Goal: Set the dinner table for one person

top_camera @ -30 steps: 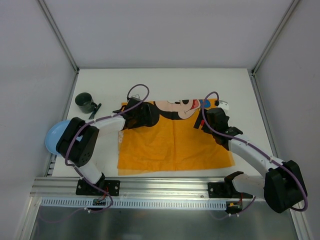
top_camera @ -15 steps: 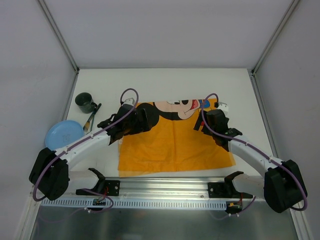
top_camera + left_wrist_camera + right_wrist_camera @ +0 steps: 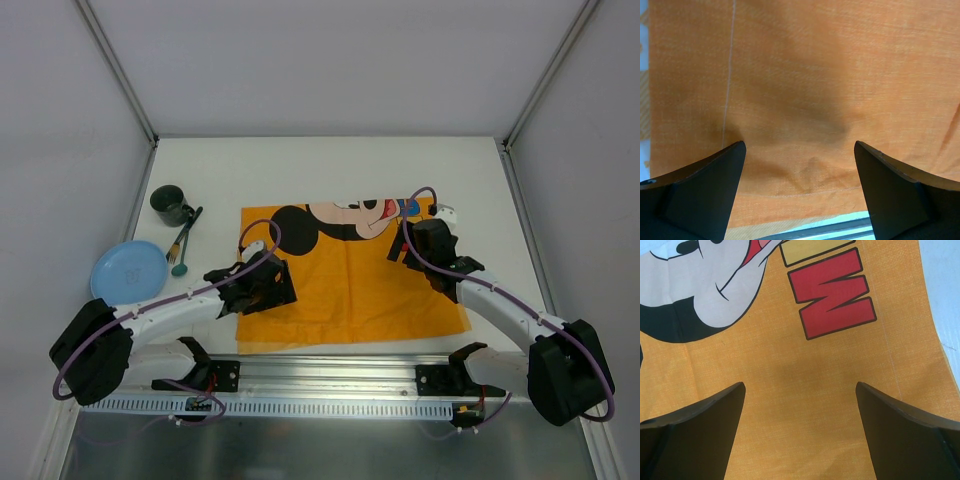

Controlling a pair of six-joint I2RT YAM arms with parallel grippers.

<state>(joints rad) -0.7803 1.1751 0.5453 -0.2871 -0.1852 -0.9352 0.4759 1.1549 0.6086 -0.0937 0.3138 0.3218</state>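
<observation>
One big white desk (image 3: 330, 170) sits inside grey walls, with a metal rail (image 3: 330, 375) along its near edge. Flat on the middle of it lies an orange cloth placemat (image 3: 350, 290) with a cartoon mouse at its far edge. The left tool (image 3: 799, 145) hangs over the mat's near left part, fingers spread wide, holding nothing. The right tool (image 3: 800, 385) hangs over the far right corner by a red letter (image 3: 832, 300) and is spread wide and empty too. On the desk's left side sit a dark green cup (image 3: 168, 204), a spoon (image 3: 180, 262) and a blue plate (image 3: 128, 270) — all off the mat.
</observation>
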